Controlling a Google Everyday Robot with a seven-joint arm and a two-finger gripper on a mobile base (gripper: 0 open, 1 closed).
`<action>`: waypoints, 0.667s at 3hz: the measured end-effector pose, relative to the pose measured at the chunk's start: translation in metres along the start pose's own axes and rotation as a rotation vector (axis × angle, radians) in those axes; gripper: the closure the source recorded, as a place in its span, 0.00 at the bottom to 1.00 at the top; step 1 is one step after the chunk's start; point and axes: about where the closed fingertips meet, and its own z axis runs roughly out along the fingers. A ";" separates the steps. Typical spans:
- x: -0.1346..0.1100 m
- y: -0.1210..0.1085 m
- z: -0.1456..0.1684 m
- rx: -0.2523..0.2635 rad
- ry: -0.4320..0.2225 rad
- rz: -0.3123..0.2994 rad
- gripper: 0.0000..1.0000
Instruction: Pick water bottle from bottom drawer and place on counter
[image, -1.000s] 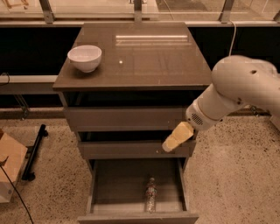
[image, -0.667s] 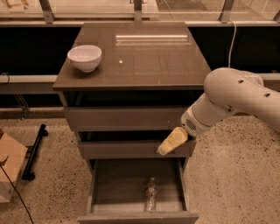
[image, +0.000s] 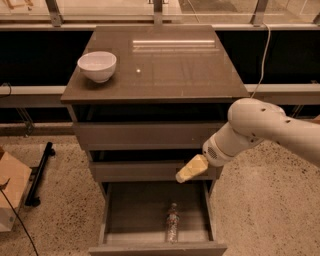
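Leftward and lower than a second ago, the gripper (image: 181, 176) hangs at frame centre before the middle drawer (image: 135, 171), above the open bottom drawer (image: 130, 215); whether it is open or closed cannot be told. The bottle (image: 172, 227) lies in that drawer, lower centre. A bowl (image: 97, 65) sits on the counter (image: 175, 70), upper left.

Glossy counter (image: 165, 70), clear plastic water bottle (image: 172, 227), matt hand (image: 180, 176) above bottom drawer (image: 131, 214)

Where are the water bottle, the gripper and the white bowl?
water bottle (image: 172, 227): camera view, mid-body, lying in the bottom drawer (image: 135, 212).
gripper (image: 181, 176): camera view, yellowish tip, over the bottom drawer.
white bowl (image: 97, 65): camera view, outer wall, on the counter (image: 175, 70).
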 end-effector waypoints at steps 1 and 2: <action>0.003 -0.009 0.029 -0.038 0.007 0.050 0.00; 0.008 -0.019 0.060 -0.072 0.018 0.102 0.00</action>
